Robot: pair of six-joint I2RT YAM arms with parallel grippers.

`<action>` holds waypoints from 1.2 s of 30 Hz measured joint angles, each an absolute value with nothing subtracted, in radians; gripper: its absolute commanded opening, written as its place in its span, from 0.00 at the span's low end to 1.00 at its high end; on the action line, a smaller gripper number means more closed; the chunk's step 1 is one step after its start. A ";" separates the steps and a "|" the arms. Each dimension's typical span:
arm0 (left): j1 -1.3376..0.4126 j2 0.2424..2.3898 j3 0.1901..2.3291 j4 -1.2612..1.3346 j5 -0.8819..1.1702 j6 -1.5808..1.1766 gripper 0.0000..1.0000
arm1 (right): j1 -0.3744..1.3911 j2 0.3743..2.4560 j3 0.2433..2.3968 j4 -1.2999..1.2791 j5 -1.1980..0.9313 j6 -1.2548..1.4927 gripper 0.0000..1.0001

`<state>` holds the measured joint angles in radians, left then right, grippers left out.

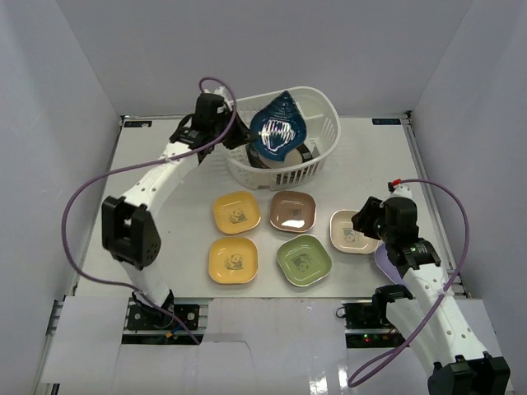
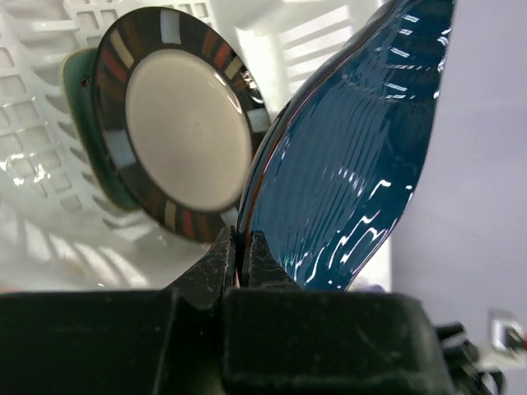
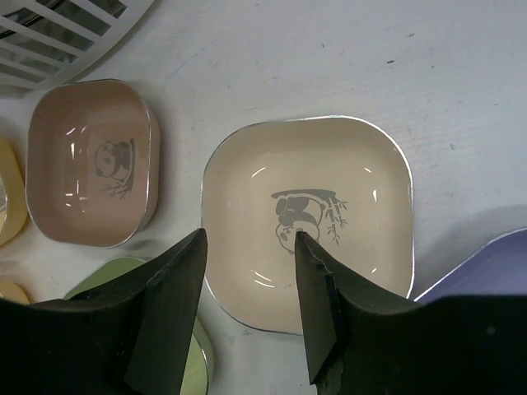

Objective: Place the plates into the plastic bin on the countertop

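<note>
My left gripper point(image 1: 244, 136) is shut on the rim of the blue leaf-shaped plate point(image 1: 278, 127), held on edge over the white plastic bin point(image 1: 323, 164); in the left wrist view the gripper point(image 2: 244, 247) pinches that plate point(image 2: 354, 156). A dark-rimmed round plate point(image 2: 177, 123) leans inside the bin over a pale teal dish point(image 2: 78, 99). My right gripper point(image 3: 249, 247) is open above the cream dish point(image 3: 309, 218). Two yellow dishes point(image 1: 235, 211) point(image 1: 232, 260), a brown dish point(image 1: 293, 211), a green dish point(image 1: 303, 259) and the cream dish point(image 1: 350, 231) lie on the countertop point(image 1: 165, 197).
A lavender plate point(image 1: 385, 262) lies partly under my right arm, its corner in the right wrist view point(image 3: 486, 267). White walls border the countertop. A purple cable loops left of my left arm point(image 1: 78, 206).
</note>
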<state>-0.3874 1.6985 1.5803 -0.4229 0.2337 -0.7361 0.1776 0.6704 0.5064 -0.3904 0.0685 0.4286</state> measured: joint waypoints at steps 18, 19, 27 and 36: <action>-0.456 2.313 2.222 -0.748 0.020 -0.633 0.53 | 0.184 0.654 0.454 -0.384 -0.004 0.392 0.68; -0.456 2.311 2.223 -0.738 0.027 -0.635 0.57 | 0.184 0.654 0.452 -0.383 -0.004 0.392 0.68; -0.456 2.219 2.219 -0.631 0.116 -0.616 0.82 | 0.186 0.662 0.443 -0.386 0.014 0.405 0.67; -0.456 1.471 1.685 -0.474 0.076 -0.519 0.77 | 0.186 0.648 0.443 -0.415 0.192 0.500 0.87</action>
